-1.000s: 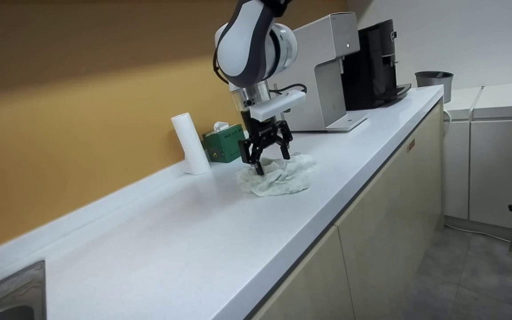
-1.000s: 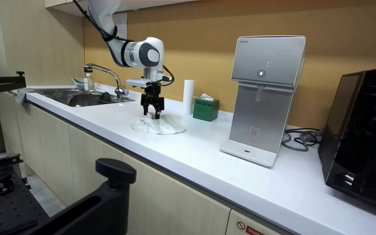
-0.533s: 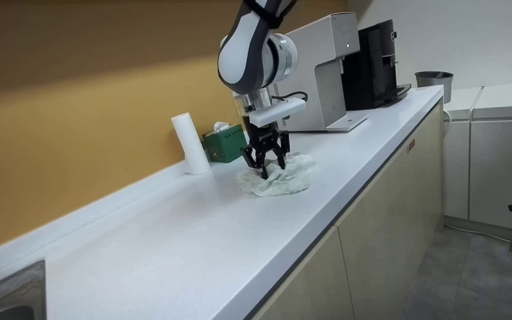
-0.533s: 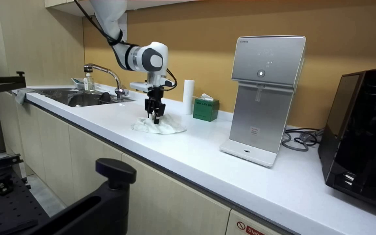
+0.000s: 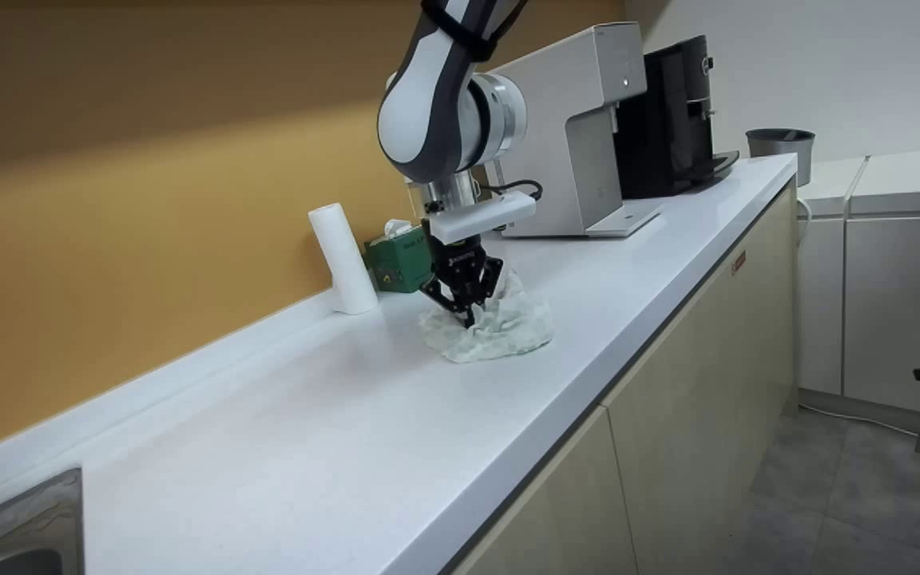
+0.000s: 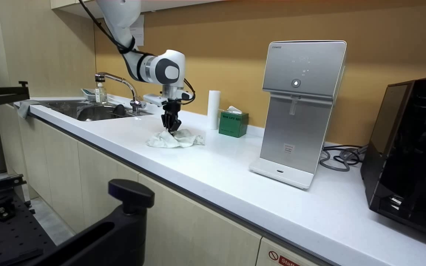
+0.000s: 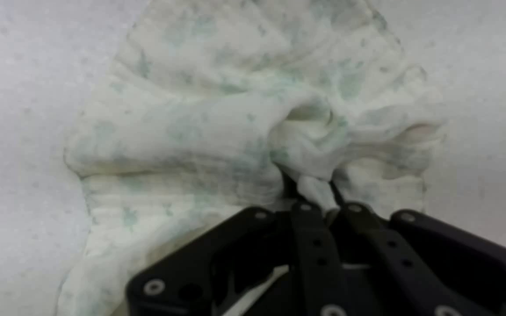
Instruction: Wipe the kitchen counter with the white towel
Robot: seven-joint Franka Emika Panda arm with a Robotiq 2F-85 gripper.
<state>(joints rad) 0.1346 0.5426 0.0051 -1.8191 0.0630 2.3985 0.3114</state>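
The white towel [image 5: 512,331], with faint green spots, lies crumpled on the white kitchen counter [image 5: 308,447] in both exterior views. My gripper [image 5: 469,319] points down into the middle of it, fingers drawn together. In the wrist view the towel [image 7: 182,127] spreads around the fingers, its folds bunched up ahead of them. A pinch of cloth sits between the fingertips of the gripper [image 7: 314,188], so the jaws are shut on the towel. The very tips are partly hidden by folds. Most of the towel still rests on the counter.
Behind the towel, near the wall, stand a paper roll [image 6: 213,109] and a green tissue box [image 6: 233,123]. A tall silver water dispenser [image 6: 298,125] and a black machine [image 6: 412,159] stand farther along. At the opposite end is a steel sink [image 6: 91,112] with a faucet [image 6: 124,83].
My gripper has come down into the towel and its fingers have closed from wide apart, gathering the cloth. Gripper and towel have shifted slightly toward the sink end over the last half second.
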